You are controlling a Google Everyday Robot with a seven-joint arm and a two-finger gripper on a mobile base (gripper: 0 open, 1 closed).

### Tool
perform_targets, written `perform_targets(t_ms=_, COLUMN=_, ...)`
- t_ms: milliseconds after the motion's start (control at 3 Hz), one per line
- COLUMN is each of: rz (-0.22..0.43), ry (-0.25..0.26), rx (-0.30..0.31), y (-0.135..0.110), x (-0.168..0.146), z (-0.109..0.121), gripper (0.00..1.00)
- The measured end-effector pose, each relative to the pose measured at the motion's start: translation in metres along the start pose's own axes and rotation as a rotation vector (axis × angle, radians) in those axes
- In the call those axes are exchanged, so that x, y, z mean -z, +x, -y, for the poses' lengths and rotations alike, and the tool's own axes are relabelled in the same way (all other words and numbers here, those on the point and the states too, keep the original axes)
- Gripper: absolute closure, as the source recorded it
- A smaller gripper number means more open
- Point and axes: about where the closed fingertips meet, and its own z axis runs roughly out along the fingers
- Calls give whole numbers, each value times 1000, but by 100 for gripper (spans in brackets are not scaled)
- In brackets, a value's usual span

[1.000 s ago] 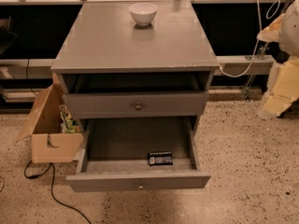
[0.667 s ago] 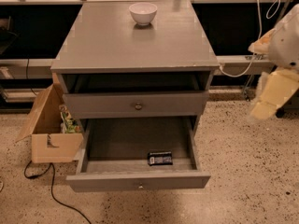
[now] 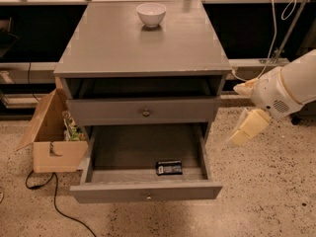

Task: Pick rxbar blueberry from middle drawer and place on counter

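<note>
The rxbar blueberry, a small dark bar, lies flat near the front of the middle drawer, slightly right of centre. That drawer is pulled wide open at the bottom of the grey cabinet. The counter is the cabinet's grey top. My gripper hangs at the end of the white arm, to the right of the cabinet. It is level with the gap between the two drawers, above the floor and apart from the bar. It holds nothing that I can see.
A white bowl stands at the back of the counter. The drawer above, with a bronze knob, is nearly closed. An open cardboard box sits left of the cabinet, with a black cable on the speckled floor.
The arm has swung left and down from the right edge, bringing the gripper closer to the cabinet's right side. The bar and the drawers have not moved.
</note>
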Motion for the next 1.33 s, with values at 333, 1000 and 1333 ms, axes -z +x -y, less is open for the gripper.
perform_targets(t_ms=333, rz=-1, ry=0, rx=0, y=0, x=0, z=0, gripper=0)
perform_targets(t_ms=1000, rz=19, ry=-74, rx=-86, y=76, x=-96, z=11, gripper=0)
perform_targets(t_ms=1333, rz=19, ry=-76, rx=-78, y=99, x=-147, z=19, gripper=0)
